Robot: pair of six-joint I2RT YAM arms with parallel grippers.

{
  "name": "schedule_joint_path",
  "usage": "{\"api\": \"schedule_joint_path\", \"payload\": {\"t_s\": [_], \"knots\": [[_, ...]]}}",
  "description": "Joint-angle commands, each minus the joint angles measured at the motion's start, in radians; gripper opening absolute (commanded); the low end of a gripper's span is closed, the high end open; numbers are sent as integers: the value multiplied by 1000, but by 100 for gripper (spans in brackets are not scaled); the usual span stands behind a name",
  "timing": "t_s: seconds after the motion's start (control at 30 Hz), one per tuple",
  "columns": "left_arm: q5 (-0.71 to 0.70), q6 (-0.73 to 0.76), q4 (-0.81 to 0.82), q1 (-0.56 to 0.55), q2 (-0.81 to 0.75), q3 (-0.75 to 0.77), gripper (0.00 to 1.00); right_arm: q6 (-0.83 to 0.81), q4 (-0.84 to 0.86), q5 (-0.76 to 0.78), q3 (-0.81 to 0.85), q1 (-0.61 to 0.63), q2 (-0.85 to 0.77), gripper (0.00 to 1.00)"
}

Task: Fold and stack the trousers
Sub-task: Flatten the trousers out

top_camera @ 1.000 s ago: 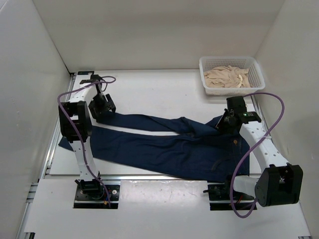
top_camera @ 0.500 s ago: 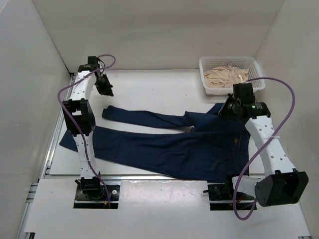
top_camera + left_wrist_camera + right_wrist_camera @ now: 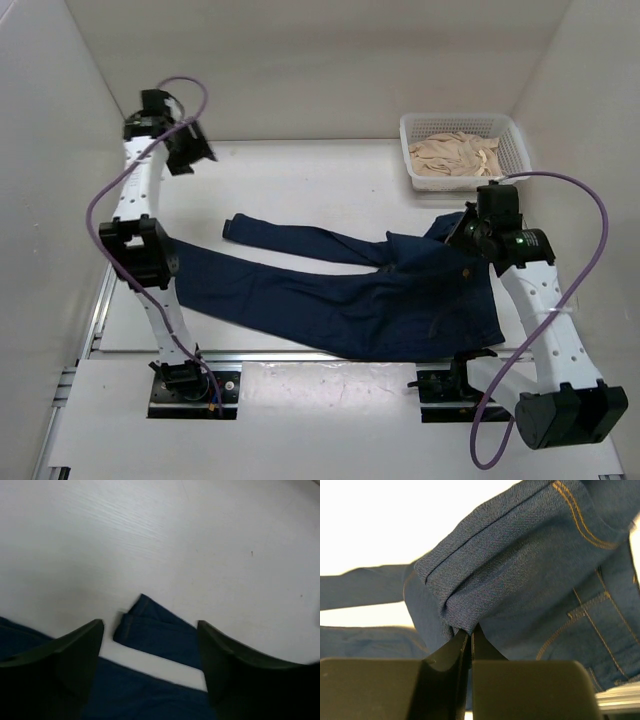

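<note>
The dark navy trousers (image 3: 340,295) lie spread across the table, legs to the left and waist to the right. My right gripper (image 3: 459,233) is shut on a bunched fold of the waist and holds it lifted; in the right wrist view the jaws (image 3: 470,630) pinch the denim (image 3: 520,570). My left gripper (image 3: 192,150) is open and empty, raised high at the far left. In the left wrist view the gripper (image 3: 150,625) hangs well above the upper leg's hem (image 3: 150,630), not touching it.
A white basket (image 3: 404,135) with beige cloth (image 3: 455,155) stands at the back right, just behind my right gripper. White walls enclose the table on the left, back and right. A metal rail (image 3: 300,355) runs along the near edge.
My left gripper moved away from the upper leg's hem and rose up and back to the far left. My right gripper lifted the waist, and the trousers slid to the right.
</note>
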Motion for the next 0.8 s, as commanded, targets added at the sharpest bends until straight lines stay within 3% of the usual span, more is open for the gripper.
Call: {"api": "schedule_joint_path", "payload": {"t_s": [0.0, 0.03, 0.37, 0.4, 0.47, 0.53, 0.57, 0.77], "knots": [[-146, -9, -116, -79, 109, -61, 93, 12, 25, -21, -37, 4, 10, 0], [-147, -9, -116, -79, 119, -83, 100, 12, 25, -21, -37, 4, 10, 0], [-180, -19, -75, -134, 214, -231, 100, 22, 34, -21, -74, 4, 10, 0], [-165, -19, -75, -143, 224, -243, 96, 22, 34, -21, -74, 4, 10, 0], [-101, -9, -61, -152, 243, -253, 66, 31, 34, -21, -83, 4, 10, 0], [-42, 0, -52, -153, 243, -254, 20, 31, 43, -30, -83, 4, 10, 0], [-1, 9, -52, -153, 243, -235, 10, 31, 43, -30, -83, 4, 19, 0], [68, -12, 15, -119, 79, -110, 10, 31, 43, -39, -83, 4, 29, 0]]}}
